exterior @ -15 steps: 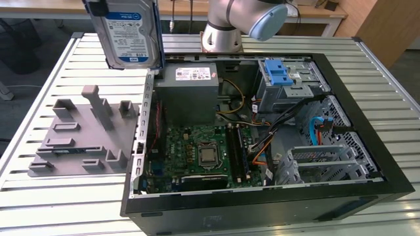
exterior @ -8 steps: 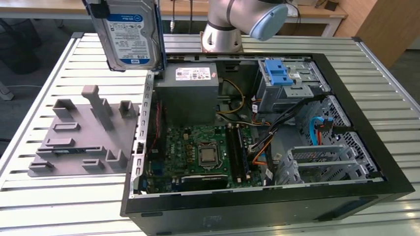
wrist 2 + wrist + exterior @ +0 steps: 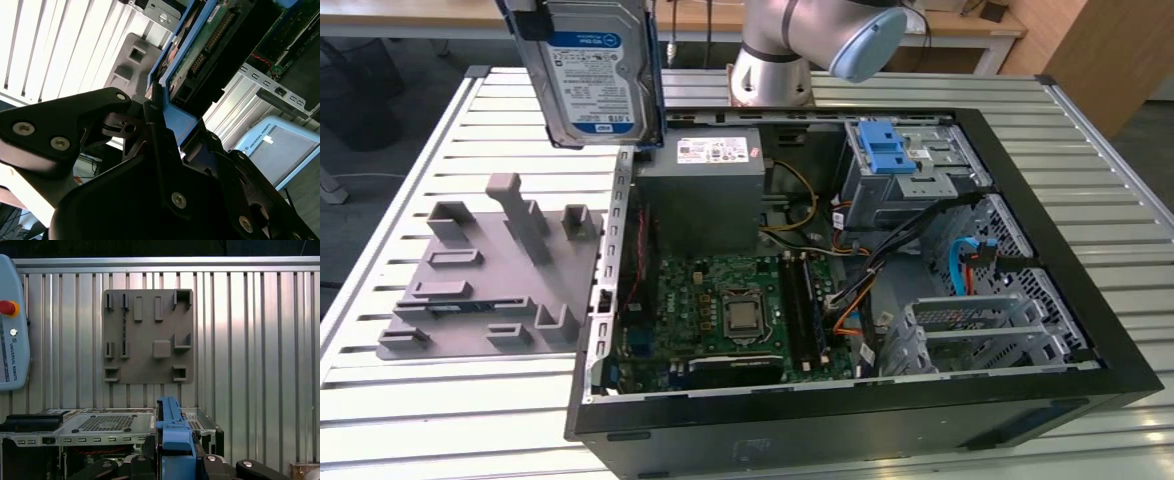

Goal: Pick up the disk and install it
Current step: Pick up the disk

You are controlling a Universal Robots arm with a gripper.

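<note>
Exterior view first. A slatted pale metal table (image 3: 414, 400), carrying a black computer case (image 3: 854, 425) laid on its side with the panel off. Inside, a green motherboard (image 3: 734, 310), a grey power supply (image 3: 700, 190) and a metal drive bay (image 3: 921, 175) topped by a blue latch piece (image 3: 894, 150). Just beside the case, on the exterior view's left, a grey fixture plate (image 3: 480, 290) with upright blocks. Beyond the table, wooden desks (image 3: 961, 25) and a grey floor (image 3: 387, 140). Above the case's far corner on that same side, the disk (image 3: 594, 80), hanging upright in the air, clear of table and case, label toward the camera, blue rail down one edge. Close behind, the arm (image 3: 774, 50), grey with a blue joint cap.

Second wrist view next. Black gripper (image 3: 175, 130) clamped tight on the disk, fingers (image 3: 157, 135) pressed against the blue rail. Added by this angle: the disk's underside, with green circuit board (image 3: 200, 55) and connector row. Past it, table slats, a corner of the fixture plate and a pale blue teach pendant (image 3: 280, 150).

First wrist view last. Straight down onto the slats, with the whole fixture plate seen flat, slots and pockets plain. Blue rail edge-on between the gripper's black links, above a perforated metal panel (image 3: 107, 422) of the case. On the pendant, a red button (image 3: 7, 307).
</note>
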